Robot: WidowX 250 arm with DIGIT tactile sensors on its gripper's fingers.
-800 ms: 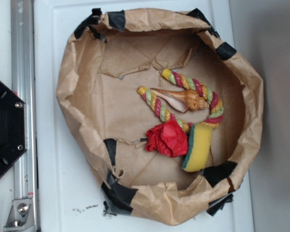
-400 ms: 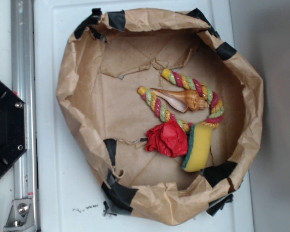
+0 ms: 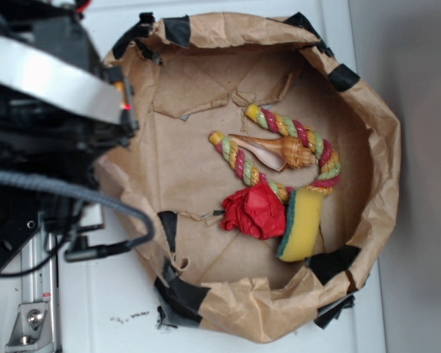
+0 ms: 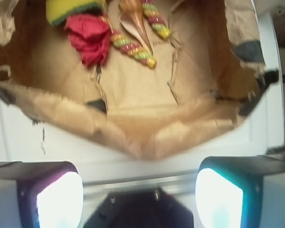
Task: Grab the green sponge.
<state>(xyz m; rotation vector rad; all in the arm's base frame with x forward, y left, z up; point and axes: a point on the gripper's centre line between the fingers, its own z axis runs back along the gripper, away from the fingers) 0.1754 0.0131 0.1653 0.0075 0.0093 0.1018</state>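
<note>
My pincer is spread wide, pads apart and pinching nothing, sitting outside the paper bag basin's rim, over the white counter

Green sponge lies on the far side of the basin floor, close under the bag wall. In the wrist view most of it shows at the top left. Yellow foam up, thin dark green layer along the side facing the red cloth wad, which touches it. The twisted rope ends against its upper end; a shell lies inside the rope's loop

Handling, my judgement: light, soft, will squash under the pads, rough enough not to slip. Best hold looks to be across the short width at mid-length, one pad on the green face, one on the wall side. Risk: pinching cloth along with it, or snagging the paper
</note>
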